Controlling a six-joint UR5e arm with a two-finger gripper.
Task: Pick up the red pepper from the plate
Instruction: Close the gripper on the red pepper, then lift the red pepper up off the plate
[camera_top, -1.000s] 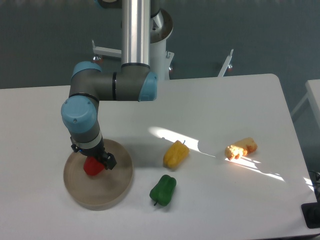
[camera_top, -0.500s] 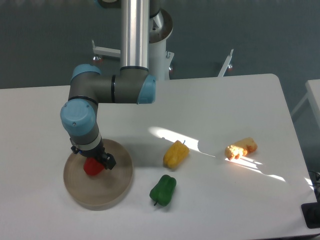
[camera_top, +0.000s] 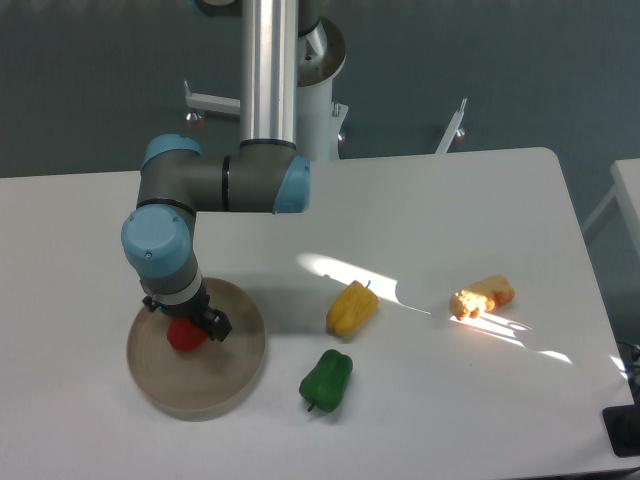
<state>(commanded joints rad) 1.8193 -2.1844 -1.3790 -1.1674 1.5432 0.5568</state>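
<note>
The red pepper (camera_top: 184, 336) is seen on the plate (camera_top: 225, 385), toward the plate's far-left part. The plate sits at the near-left of the white table (camera_top: 440, 210). The gripper (camera_top: 187, 327) is positioned directly over the pepper, with a dark finger (camera_top: 216, 324) visible at the pepper's right side and the wrist covering its top. The fingers appear closed in against the pepper, but firm contact on the left side is hidden by the arm; whether the pepper is lifted off the plate cannot be told. The arm's grey and light-blue joints (camera_top: 160, 245) are stacked above the plate, hanging from a silver column (camera_top: 268, 70) at the far side.

A yellow pepper (camera_top: 351, 308) is lying to the right of the plate, well apart from it, at the edge of a bright sunlit patch. A green pepper (camera_top: 326, 379) is lying nearer than the yellow one, just right of the plate rim, not touching it. A small orange-tan object (camera_top: 483, 296) is seen further right in the sun patch; its kind cannot be told.
</note>
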